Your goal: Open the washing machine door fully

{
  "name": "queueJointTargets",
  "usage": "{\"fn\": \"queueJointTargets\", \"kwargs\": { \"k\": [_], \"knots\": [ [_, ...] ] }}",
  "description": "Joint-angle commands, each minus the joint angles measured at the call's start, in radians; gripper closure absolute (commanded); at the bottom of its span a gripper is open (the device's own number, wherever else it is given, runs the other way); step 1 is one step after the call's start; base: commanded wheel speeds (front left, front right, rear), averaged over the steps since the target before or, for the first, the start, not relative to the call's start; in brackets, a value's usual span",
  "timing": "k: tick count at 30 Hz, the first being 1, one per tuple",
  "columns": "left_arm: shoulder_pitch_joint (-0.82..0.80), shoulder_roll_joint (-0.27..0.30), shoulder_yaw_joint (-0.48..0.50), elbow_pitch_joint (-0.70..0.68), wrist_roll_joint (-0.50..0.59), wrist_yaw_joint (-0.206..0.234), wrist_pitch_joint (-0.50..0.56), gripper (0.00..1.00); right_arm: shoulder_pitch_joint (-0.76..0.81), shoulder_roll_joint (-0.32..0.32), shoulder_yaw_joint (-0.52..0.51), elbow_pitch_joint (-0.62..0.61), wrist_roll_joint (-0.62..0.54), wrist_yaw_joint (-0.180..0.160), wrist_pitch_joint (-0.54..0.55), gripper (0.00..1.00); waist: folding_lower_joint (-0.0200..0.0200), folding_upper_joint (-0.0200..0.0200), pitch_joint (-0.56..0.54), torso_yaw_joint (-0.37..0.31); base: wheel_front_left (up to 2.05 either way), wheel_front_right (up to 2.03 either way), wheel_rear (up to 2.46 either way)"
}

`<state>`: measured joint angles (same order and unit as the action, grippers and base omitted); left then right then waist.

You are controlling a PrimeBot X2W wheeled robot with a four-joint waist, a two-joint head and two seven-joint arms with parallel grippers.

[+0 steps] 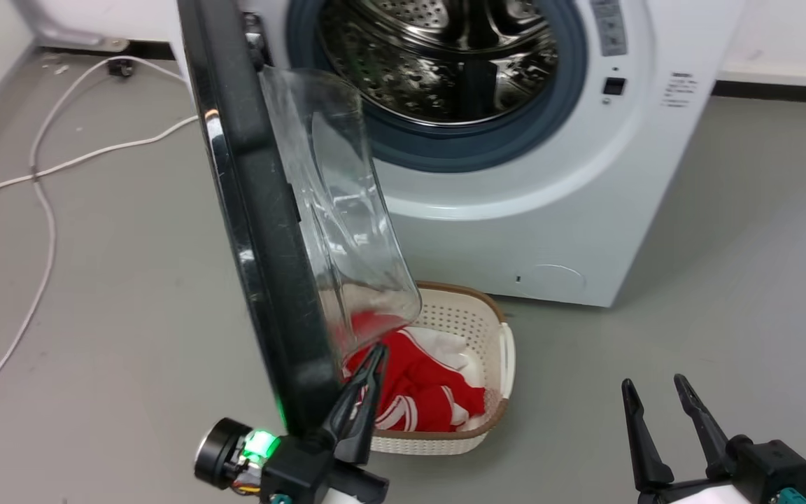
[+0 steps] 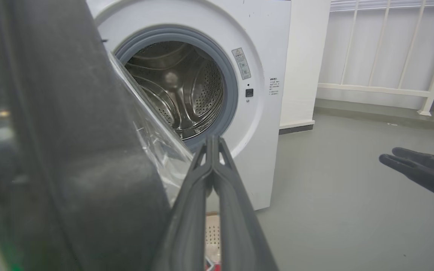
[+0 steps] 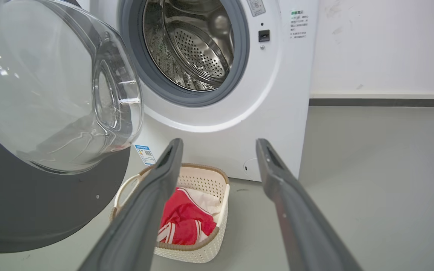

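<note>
The door [image 1: 263, 231] stands swung well out from the machine [image 1: 550, 210], edge-on to the head camera, over a basket [image 1: 476, 318] of red cloth [image 1: 424, 399]. The left gripper [image 1: 377, 355], jaws together, sits at its inner face, perhaps touching. The right gripper [image 1: 655, 385] is well clear, jaws spread

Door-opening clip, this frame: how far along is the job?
Done: the washing machine door is unlatched and swung well clear of the washing machine, drum exposed. In hand: the left gripper, jaws shut, sits at the door's inner side near its lower edge, apparently to push it; contact unclear. The right gripper hangs open, idle. Left: the last swing to fully open.
</note>
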<state>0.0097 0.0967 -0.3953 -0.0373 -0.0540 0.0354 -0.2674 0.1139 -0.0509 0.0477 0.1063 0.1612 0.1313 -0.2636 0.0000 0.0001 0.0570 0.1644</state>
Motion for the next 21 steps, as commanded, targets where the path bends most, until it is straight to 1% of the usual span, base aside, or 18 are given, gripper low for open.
{"fn": "queueJointTargets", "kwargs": {
  "k": [1,5,10,13,18,21],
  "knots": [
    [0.003,0.021,0.044,0.013,0.001,0.019,0.005,1.00,0.009,0.001,0.000,0.002,0.008,-0.001,-0.002,0.00,0.0000,-0.0001,-0.004,0.030,0.00,0.00,0.00],
    [0.027,0.015,0.076,0.003,-0.004,0.029,0.006,1.00,0.006,0.002,0.007,0.006,0.006,-0.001,-0.002,0.00,0.0000,-0.0001,-0.004,0.072,0.00,0.00,0.00],
    [0.064,0.007,0.124,-0.007,-0.015,0.037,0.004,1.00,0.009,0.001,0.008,0.004,0.005,-0.001,-0.002,0.00,0.0000,-0.0001,0.000,0.101,0.00,0.00,0.00],
    [0.072,0.006,0.176,-0.006,-0.023,0.047,0.004,1.00,0.012,0.001,0.006,0.007,-0.001,-0.001,-0.002,0.00,0.0000,-0.0001,0.007,0.111,0.00,0.00,0.00],
    [0.085,0.011,0.277,0.007,-0.041,0.049,0.004,1.00,0.012,0.001,0.005,0.009,-0.007,-0.001,-0.002,0.00,0.0000,-0.0001,0.014,0.116,0.00,0.00,0.00],
    [0.083,0.015,0.351,0.022,-0.060,0.038,0.004,1.00,0.009,0.001,0.009,0.008,-0.008,-0.001,-0.002,0.00,0.0000,-0.0001,0.020,0.112,0.00,0.00,0.00]
  ]
}}
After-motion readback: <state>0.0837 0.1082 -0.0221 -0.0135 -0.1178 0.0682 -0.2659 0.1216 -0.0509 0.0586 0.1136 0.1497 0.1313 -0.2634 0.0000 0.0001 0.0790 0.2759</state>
